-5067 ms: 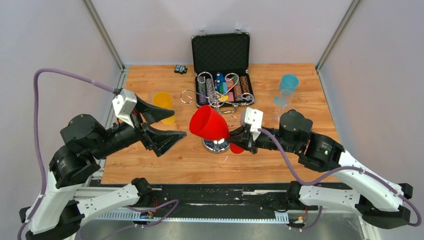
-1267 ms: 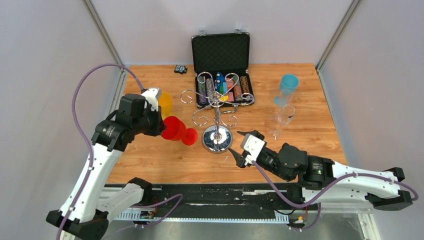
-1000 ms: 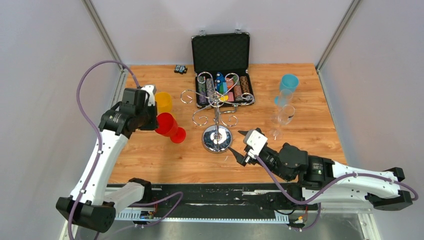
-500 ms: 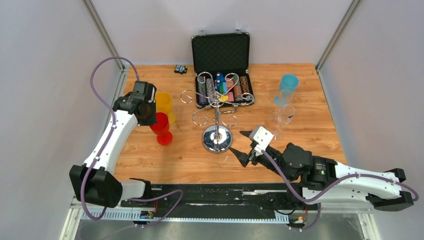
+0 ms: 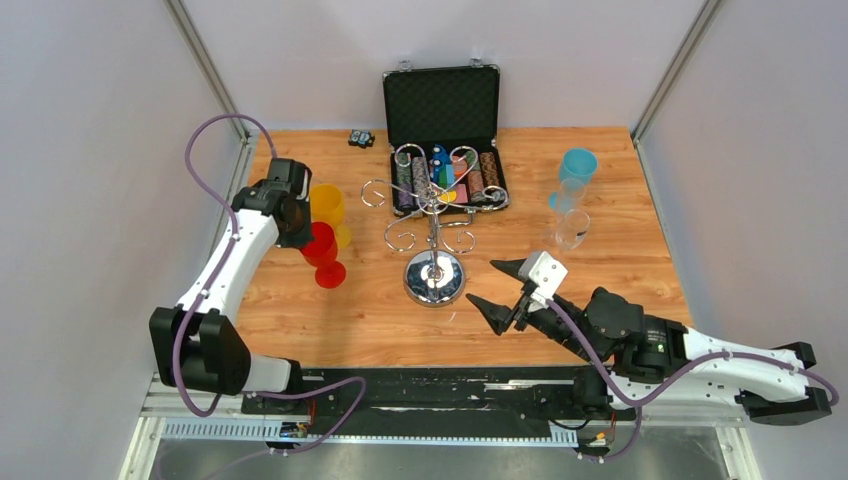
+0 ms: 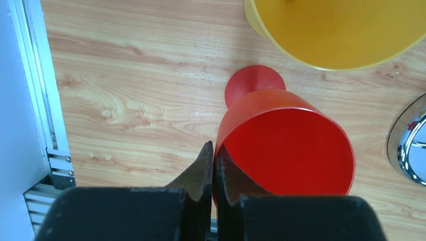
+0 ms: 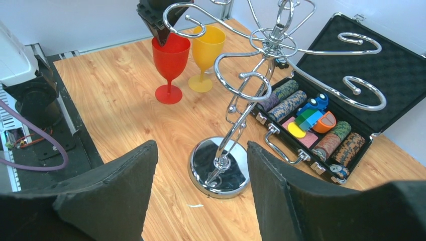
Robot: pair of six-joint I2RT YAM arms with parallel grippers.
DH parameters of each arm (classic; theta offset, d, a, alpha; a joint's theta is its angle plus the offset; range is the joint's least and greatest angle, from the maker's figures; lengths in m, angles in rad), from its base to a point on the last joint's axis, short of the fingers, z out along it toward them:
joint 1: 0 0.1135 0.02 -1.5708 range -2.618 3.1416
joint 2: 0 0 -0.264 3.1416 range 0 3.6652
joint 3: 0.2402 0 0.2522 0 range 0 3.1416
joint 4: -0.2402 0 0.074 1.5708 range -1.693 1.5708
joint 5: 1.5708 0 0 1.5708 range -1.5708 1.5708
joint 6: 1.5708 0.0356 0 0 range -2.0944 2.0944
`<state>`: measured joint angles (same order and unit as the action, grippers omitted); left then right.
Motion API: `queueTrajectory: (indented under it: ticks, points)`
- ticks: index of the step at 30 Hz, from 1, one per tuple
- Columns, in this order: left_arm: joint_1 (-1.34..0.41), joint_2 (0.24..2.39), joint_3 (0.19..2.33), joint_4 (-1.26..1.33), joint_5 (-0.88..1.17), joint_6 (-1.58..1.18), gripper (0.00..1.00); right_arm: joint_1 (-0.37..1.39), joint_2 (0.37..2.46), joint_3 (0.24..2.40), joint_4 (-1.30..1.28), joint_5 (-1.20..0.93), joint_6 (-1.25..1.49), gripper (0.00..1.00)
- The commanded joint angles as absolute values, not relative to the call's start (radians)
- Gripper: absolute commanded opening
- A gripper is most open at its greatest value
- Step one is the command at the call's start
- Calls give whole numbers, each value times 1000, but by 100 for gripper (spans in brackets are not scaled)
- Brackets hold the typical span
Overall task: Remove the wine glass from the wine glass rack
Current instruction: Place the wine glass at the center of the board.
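Overhead, the wine glass rack [image 5: 432, 215] stands at the middle of the wooden table [image 5: 600, 200], and no glass hangs from its curled wire arms. The red wine glass [image 5: 323, 256] is upright well to the rack's left, just beside a yellow glass [image 5: 327, 203]. The left gripper [image 5: 303, 228] sits over its rim. The right gripper [image 5: 496, 287] hovers near the rack's mirrored base with nothing between its spread fingers. An open black chip case [image 5: 440, 105] lies behind the rack.

Looking down from the left wrist, the left gripper [image 6: 214, 149] is pinched tight on the near wall of the red wine glass [image 6: 289, 150], one finger inside the rim and one outside.

From the right wrist, the right gripper [image 7: 201, 148] is wide open and empty. It faces the wine glass rack [image 7: 251, 75]. Beyond it, the red wine glass [image 7: 171, 57] seems to rest its foot on the wood, with the left gripper [image 7: 160, 22] on its rim.

Judging by this, the removal itself looks done. What seems left is to let go and draw the arm clear.
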<state>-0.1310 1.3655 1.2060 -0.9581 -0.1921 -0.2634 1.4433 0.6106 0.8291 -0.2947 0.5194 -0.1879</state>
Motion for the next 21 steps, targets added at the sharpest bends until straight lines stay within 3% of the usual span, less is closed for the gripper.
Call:
queueTrajectory:
  ticks: [1,5,9,21]
  points:
    - [-120,1374,1217,-927,-192,-276,8,1447,591,827,-261,534,-178,68]
    - [-120,1369,1226,-934,-193,-277,29,1447,589,827,-261,536,-177,68]
    - [-120,1357,1250,-961,-217,-273,43,1447,591,832,-261,538,-179,69]
    - [-120,1227,1279,-985,-218,-261,71,1447,615,881,-297,583,-160,76]
